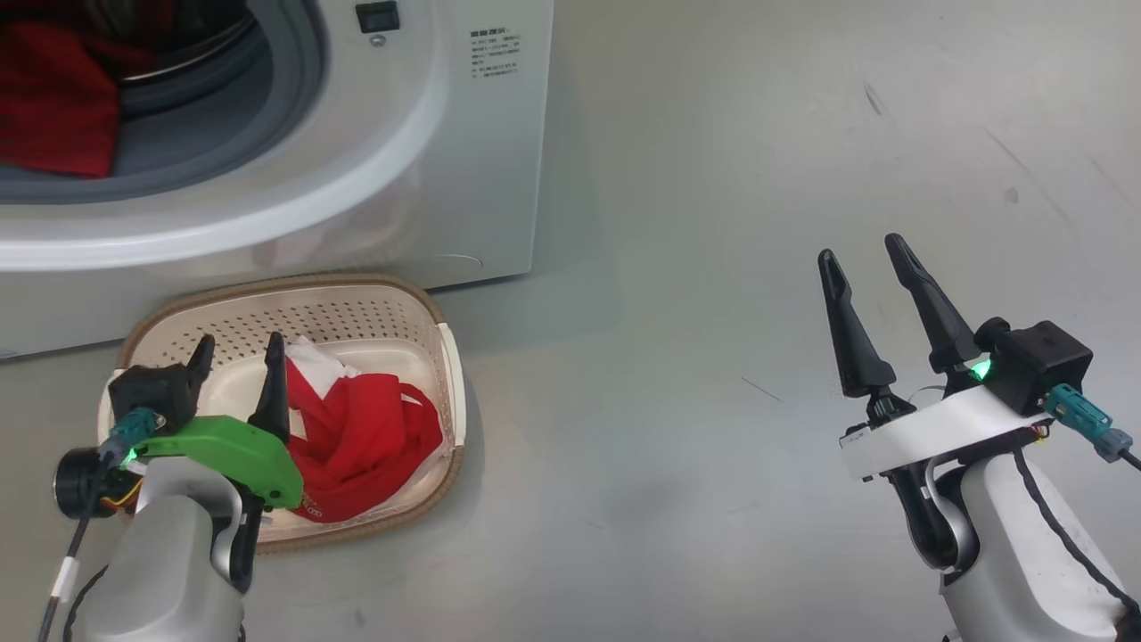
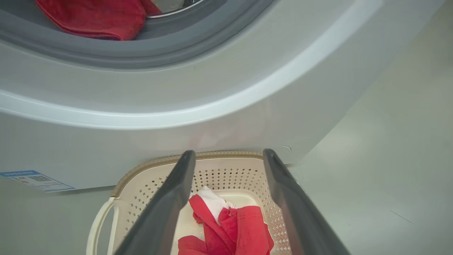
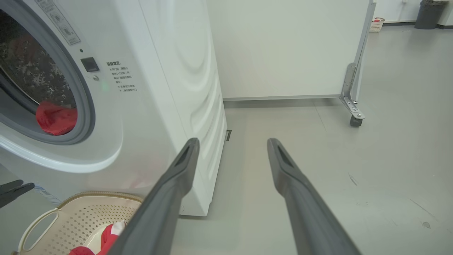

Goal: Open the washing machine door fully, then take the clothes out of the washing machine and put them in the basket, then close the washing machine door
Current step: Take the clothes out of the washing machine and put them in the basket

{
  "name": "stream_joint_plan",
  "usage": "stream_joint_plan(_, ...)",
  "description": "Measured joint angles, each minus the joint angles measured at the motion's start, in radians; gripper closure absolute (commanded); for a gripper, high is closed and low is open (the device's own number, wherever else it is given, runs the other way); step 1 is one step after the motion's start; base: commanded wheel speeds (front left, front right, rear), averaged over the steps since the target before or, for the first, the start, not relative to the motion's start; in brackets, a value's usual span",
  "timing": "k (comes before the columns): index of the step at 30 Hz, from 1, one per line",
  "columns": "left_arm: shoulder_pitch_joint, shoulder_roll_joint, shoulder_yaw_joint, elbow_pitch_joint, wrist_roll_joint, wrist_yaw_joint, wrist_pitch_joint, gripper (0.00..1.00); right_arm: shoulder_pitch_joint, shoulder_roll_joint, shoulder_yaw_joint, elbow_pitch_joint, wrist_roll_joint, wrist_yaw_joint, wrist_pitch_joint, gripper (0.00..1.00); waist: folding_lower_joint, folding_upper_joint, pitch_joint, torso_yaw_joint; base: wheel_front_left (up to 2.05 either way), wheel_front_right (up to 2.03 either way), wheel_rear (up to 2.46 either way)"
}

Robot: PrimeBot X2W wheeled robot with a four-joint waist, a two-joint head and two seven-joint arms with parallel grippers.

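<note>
The white washing machine [image 1: 428,134] stands at the upper left with its opening uncovered; the washing machine door is out of view. Red clothes [image 1: 53,98] lie inside on the grey seal, seen too in the left wrist view [image 2: 95,17] and the right wrist view [image 3: 56,118]. Below the machine sits the cream basket [image 1: 339,321], and a red garment with white trim [image 1: 365,446] lies in it. My left gripper [image 1: 241,339] hangs open just above the basket [image 2: 226,173], empty, with the garment [image 2: 240,226] below its fingers. Off to the right, my right gripper [image 1: 860,250] is open over bare floor.
A white partition panel [image 3: 283,49] on a caster [image 3: 355,120] stands behind the machine's right side. Far back are a small basket [image 3: 378,24] and a dark bin [image 3: 428,12]. Grey floor spreads to the right of the machine.
</note>
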Motion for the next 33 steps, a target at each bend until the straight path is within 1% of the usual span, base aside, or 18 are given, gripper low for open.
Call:
stream_joint_plan(2,0.002,-0.005,-0.004,-0.021,0.014,0.000,-0.002,0.00,0.007,-0.005,-0.003,0.000,-0.001,0.000,0.000,0.00,0.0000,0.0000,-0.019,0.015,0.00,0.00,0.00)
stream_joint_plan(7,0.018,-0.020,0.000,-0.127,0.025,0.000,-0.002,0.00,0.032,-0.007,-0.007,0.002,-0.001,0.000,0.000,0.00,0.0000,0.0000,-0.066,0.054,0.00,0.00,0.00)
stream_joint_plan(15,0.100,-0.031,-0.007,-0.231,0.053,-0.002,-0.002,0.00,0.072,-0.012,-0.013,0.005,-0.002,0.000,0.000,0.00,0.0000,0.0000,-0.138,0.119,0.00,0.00,0.00)
stream_joint_plan(20,0.137,-0.044,0.004,-0.310,0.055,-0.009,-0.003,0.00,0.094,-0.013,-0.012,0.006,-0.002,0.000,0.000,0.00,0.0000,0.0000,-0.180,0.155,0.00,0.00,0.00)
stream_joint_plan(26,0.218,-0.047,0.019,-0.369,0.054,-0.009,-0.003,0.00,0.109,-0.009,-0.002,0.007,-0.003,0.000,0.000,0.00,0.0000,0.0000,-0.229,0.182,0.00,0.00,0.00)
stream_joint_plan(29,0.254,-0.049,0.036,-0.401,0.046,-0.009,-0.003,0.00,0.124,-0.006,0.006,0.009,-0.003,0.000,0.000,0.00,0.0000,0.0000,-0.251,0.190,0.00,0.00,0.00)
stream_joint_plan(33,0.302,-0.050,0.036,-0.433,0.046,-0.009,-0.003,0.00,0.140,-0.002,0.006,0.009,-0.003,0.000,0.000,0.00,0.0000,0.0000,-0.275,0.195,0.00,0.00,0.00)
